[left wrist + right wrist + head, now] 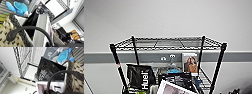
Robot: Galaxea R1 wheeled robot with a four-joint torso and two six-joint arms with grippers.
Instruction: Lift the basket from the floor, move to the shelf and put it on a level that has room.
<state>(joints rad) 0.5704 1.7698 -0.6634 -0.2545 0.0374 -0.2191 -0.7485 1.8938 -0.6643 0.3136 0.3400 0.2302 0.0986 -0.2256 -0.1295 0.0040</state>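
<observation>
The basket [8,31] shows close up in the left wrist view: cream chequered weave under a thick dark braided rim, with a dark loop handle [28,29] arching across in front of it. In the right wrist view the same kind of weave and braided rim [75,72] fill one side, with another dark loop handle [58,73] curving over it. The basket sits up against the shelf rather than down on the carpet, and it appears to be raised beside the shelf, though how it is supported cannot be made out. Whether either gripper's fingers are apart or closed cannot be told from these pictures. Inside the basket stands a white-framed box [42,28], and behind that a black printed bag [50,70]; a blue plush toy [20,8] lies just beyond the basket's rim. In the head view the shelf [169,50] stands straight ahead against a pale wall, its four black posts carrying the level [169,42], a bare wire-grid tier at the top. Under that level, a black Huel bag [140,76] shows in front of the shelf's left posts, a picture card [190,63] stands by the right rear post, and the blue toy sits between them.
</observation>
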